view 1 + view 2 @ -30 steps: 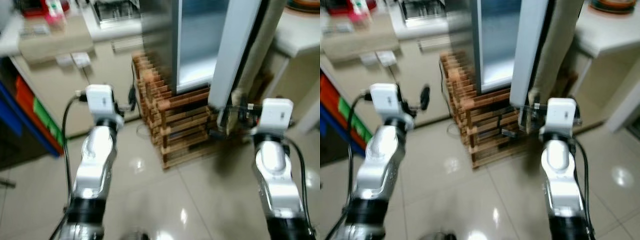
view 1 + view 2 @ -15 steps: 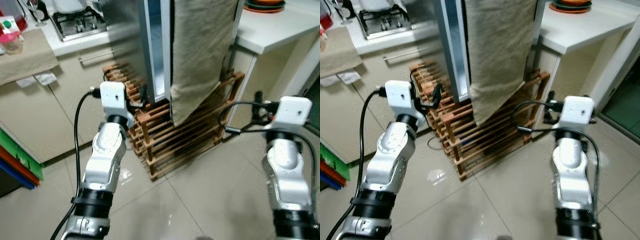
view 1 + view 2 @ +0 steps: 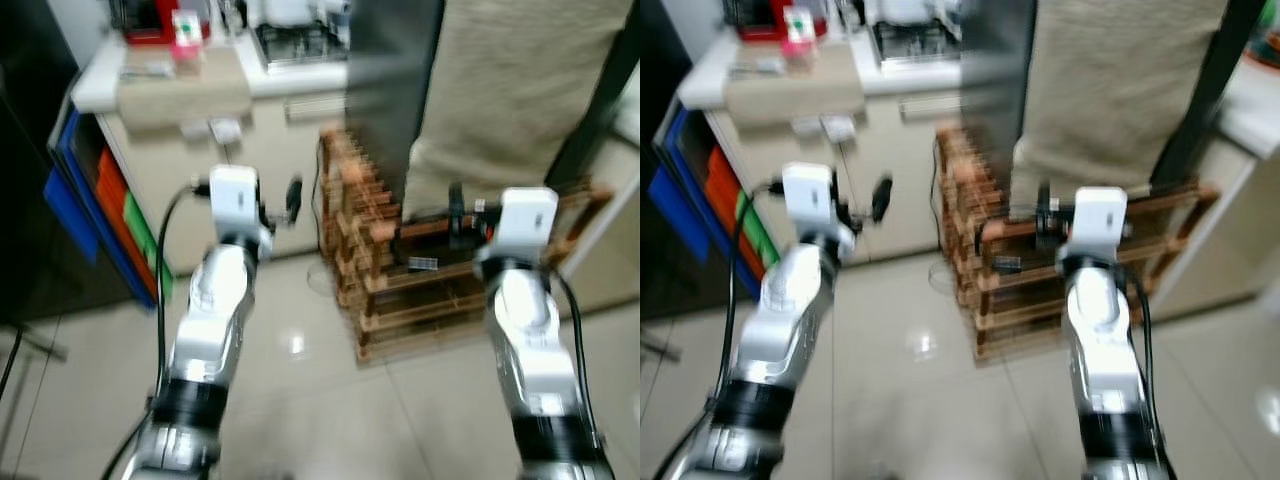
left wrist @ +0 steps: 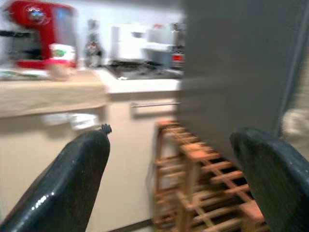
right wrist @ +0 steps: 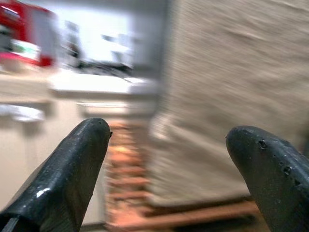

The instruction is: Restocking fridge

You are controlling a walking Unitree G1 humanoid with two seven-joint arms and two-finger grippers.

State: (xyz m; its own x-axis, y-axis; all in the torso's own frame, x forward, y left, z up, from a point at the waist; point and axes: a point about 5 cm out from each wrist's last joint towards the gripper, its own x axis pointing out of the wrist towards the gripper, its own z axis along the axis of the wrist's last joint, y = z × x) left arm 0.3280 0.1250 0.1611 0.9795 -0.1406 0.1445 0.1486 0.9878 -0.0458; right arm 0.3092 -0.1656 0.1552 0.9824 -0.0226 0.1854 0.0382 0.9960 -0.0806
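The fridge (image 3: 385, 80) is a dark steel body straight ahead, blurred, standing on a wooden slatted rack (image 3: 400, 270). A beige cloth (image 3: 510, 90) hangs down its front on the right. Both silver arms are raised toward it. My left gripper (image 3: 290, 200) is held in front of the cabinet just left of the rack; in the left wrist view its fingers (image 4: 72, 183) stand wide apart with nothing between them. My right gripper (image 3: 452, 210) is level with the rack's top, open and empty, with the cloth beyond its fingers (image 5: 72, 164).
A kitchen counter (image 3: 170, 85) runs along the left with a red coffee machine (image 4: 34, 34) and a stove (image 3: 300, 40). Blue, orange and green bins (image 3: 110, 200) stand at the far left. Glossy tiled floor (image 3: 300, 400) lies below the arms.
The whole picture has swung, bringing the counter and coloured bins back into view on the left: the camera moved. Both arms keep the same raised pose, grippers still open.
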